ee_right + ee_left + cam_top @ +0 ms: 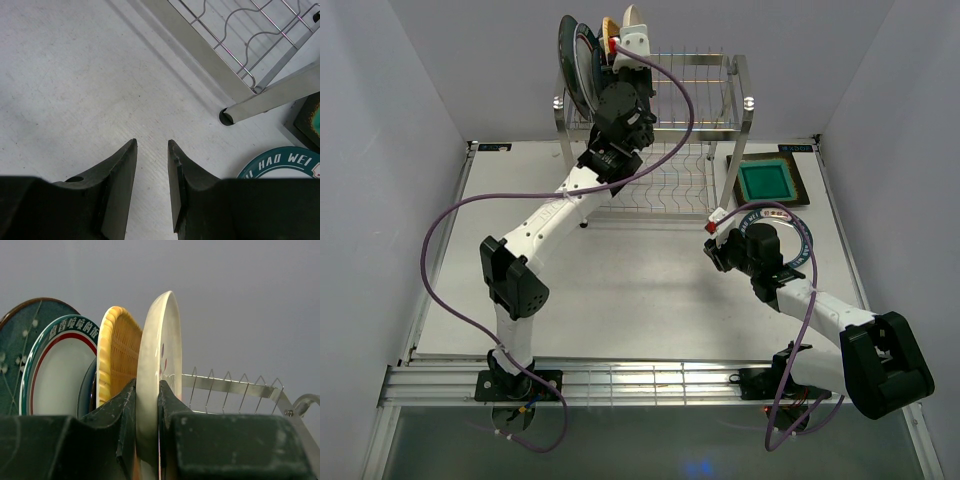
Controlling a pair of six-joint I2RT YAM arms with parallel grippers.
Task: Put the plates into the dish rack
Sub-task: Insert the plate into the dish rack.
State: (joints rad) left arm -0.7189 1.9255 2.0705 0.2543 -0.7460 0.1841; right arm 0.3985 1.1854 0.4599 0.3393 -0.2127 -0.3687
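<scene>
Grips upright cream plate (161, 345) in left claw (148, 390), at rack (227, 385) top, upper middle of top view, beside orange plate (117, 355). Holds right claw (152, 147) narrowly parted, empty, above surface (65, 75), near white plate (280, 161) at lower right.

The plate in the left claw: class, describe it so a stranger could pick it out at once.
Find the tall wire dish rack, then the dishes standing on edge at its upper left. The plate is the one pinched by the left claw: cream, unlike the orange woven dish beside it.
</scene>
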